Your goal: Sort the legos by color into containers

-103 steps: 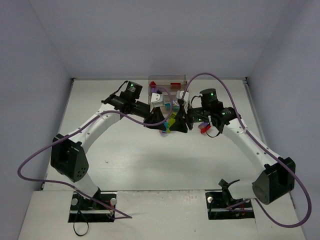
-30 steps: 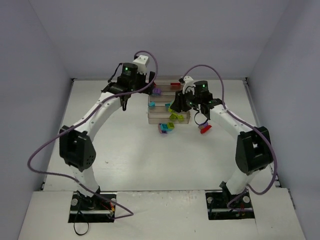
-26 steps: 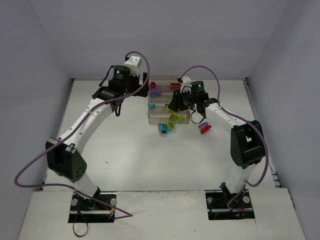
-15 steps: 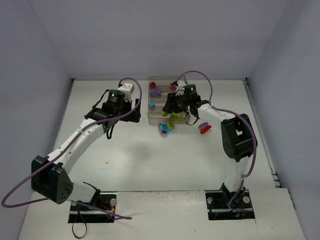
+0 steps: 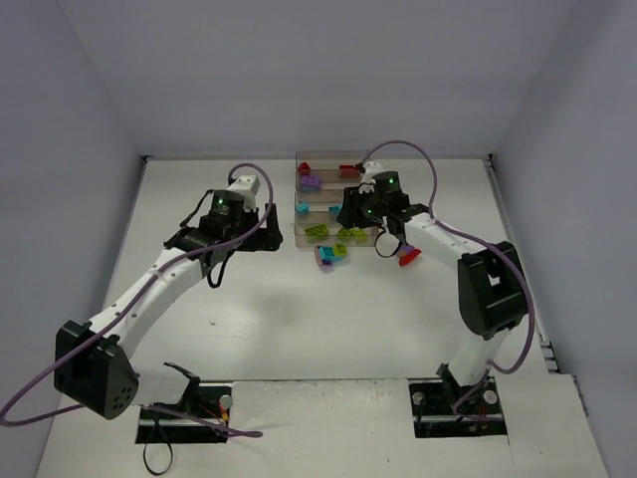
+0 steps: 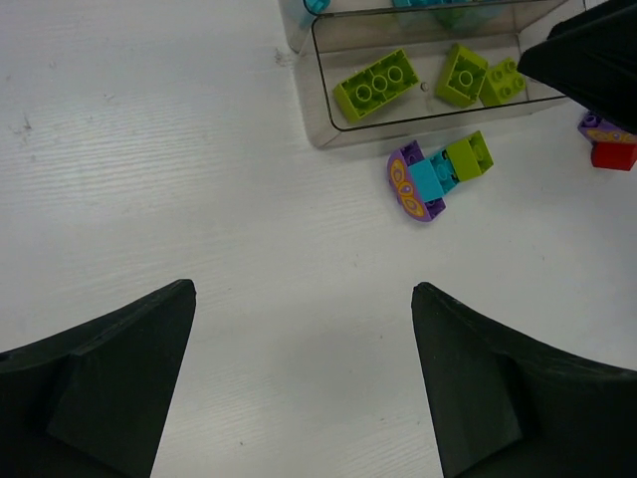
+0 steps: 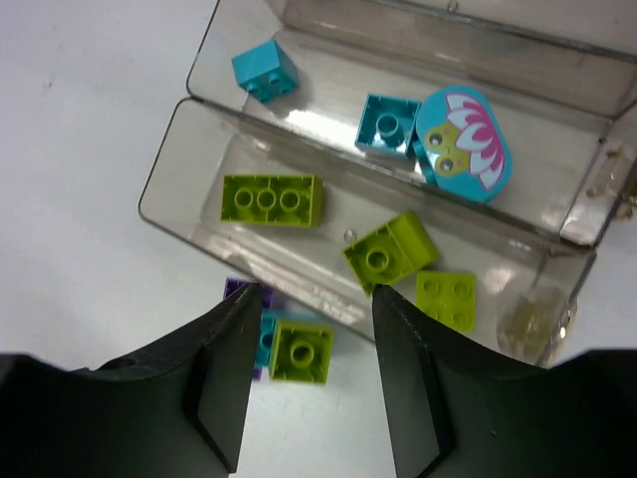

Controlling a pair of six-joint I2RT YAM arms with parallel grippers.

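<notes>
Past the right tool (image 7: 317,295) — long lime brick (image 7: 271,198), newly dropped.

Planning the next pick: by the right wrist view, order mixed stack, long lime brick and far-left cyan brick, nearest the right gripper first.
1. Mixed stack, on the table by the right gripper.
2. Long lime brick, front tray.
3. Cyan brick, left end of next tray.
</notes>
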